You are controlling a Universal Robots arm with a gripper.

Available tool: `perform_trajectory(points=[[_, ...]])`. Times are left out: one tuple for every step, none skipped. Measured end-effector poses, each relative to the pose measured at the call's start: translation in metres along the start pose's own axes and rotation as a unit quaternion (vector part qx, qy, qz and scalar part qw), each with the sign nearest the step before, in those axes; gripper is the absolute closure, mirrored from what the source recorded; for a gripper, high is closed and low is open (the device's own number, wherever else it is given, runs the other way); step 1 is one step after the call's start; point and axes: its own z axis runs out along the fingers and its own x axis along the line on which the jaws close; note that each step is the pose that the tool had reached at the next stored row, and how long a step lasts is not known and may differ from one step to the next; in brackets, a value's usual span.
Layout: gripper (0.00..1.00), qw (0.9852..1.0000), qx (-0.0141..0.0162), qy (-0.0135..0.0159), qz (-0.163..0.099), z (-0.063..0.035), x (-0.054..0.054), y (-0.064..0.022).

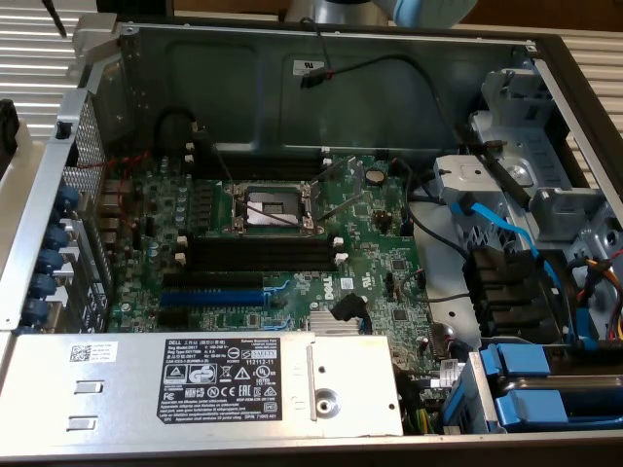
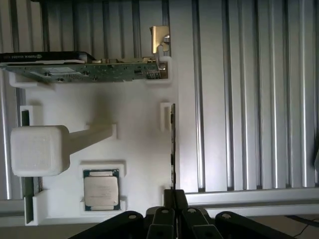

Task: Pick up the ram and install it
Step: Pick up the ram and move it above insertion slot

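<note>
The pick-up is in hand: the gripper [image 2: 174,201] looks clenched on the near end of the ram [image 2: 173,144], which stands on edge along one edge of the white tray [image 2: 134,109]. By my judgement, freeing it calls for a straight pull clear of its clip [image 2: 164,115]. The black slots [image 1: 263,251] on the motherboard [image 1: 389,263] sit empty.

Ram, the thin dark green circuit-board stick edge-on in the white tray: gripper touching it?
Touching. Wrist view: the end of the thin dark green ram stick sits between the fingertips of the black gripper, closed on both faces with no gap.
</note>
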Motion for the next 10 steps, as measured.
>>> perform_trajectory(points=[[0.88,1.0000,-0.0001,-0.0001,0.000,-0.0045,0.000,-0.0001],[0.88,1.0000,-0.0003,0.0000,0.000,-0.0089,0.000,-0.0002],[0.88,1.0000,-0.0006,0.0000,0.000,-0.0130,0.000,-0.0003],[0.88,1.0000,-0.0009,0.0000,0.000,-0.0169,0.000,-0.0004],[0.88,1.0000,-0.0012,0.0001,0.000,-0.0211,0.000,-0.0004],[0.88,1.0000,-0.0015,0.0001,0.000,-0.0253,-0.001,-0.0005],[0.88,1.0000,-0.0018,0.0001,0.000,-0.0296,-0.001,-0.0006],[0.88,1.0000,-0.0021,0.0001,0.000,-0.0340,-0.001,-0.0007],[0.88,1.0000,-0.0025,0.0001,0.000,-0.0383,-0.001,-0.0008],[0.88,1.0000,-0.0028,0.0001,0.000,-0.0427,-0.001,-0.0009]])
